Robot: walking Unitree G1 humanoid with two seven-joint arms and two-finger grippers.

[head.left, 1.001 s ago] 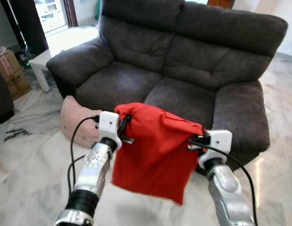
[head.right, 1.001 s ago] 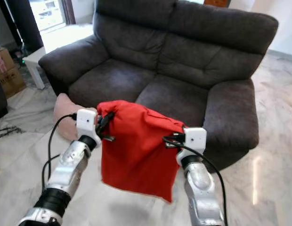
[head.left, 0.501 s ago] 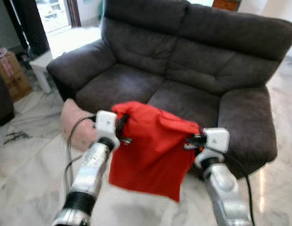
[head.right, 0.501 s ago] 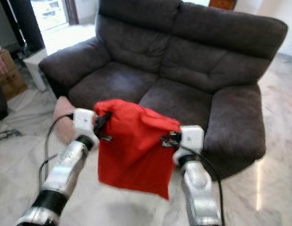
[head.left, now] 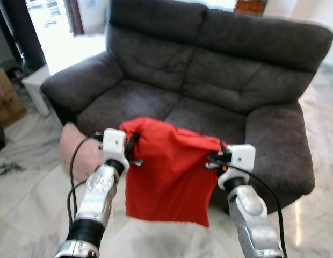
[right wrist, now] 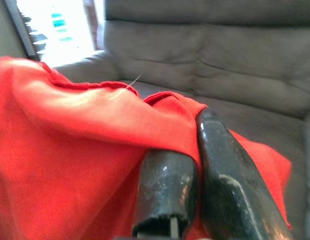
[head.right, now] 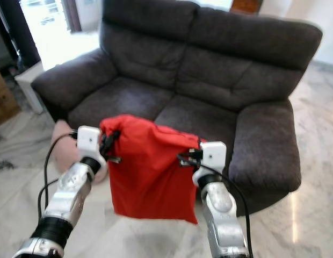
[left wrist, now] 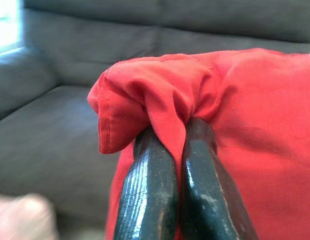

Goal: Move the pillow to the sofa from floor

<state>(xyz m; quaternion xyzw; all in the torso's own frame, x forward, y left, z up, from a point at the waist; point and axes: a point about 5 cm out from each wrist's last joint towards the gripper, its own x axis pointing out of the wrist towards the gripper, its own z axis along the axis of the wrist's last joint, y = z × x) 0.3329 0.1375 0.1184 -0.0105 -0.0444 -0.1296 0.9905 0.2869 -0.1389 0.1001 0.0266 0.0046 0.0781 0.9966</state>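
Pillow (head.left: 169,172): plain bright red, centre of frame, no print. Sofa (head.left: 220,70): dark charcoal-brown, plain, across upper half. Second cushion (head.left: 75,153): pale pink, left of centre, on floor. Floor (head.left: 27,177): white-grey marble, faint veining. Left end effector (left wrist: 167,150) and right end effector (right wrist: 195,150): glossy black fingers; white wrist housings, silver arms, black cables. Cardboard box (head.left: 8,99): tan, left edge. Small side counter (head.left: 35,88): white, upper left.

Home living room: dark grey sofa (head.left: 209,80), marble floor (head.left: 27,183).
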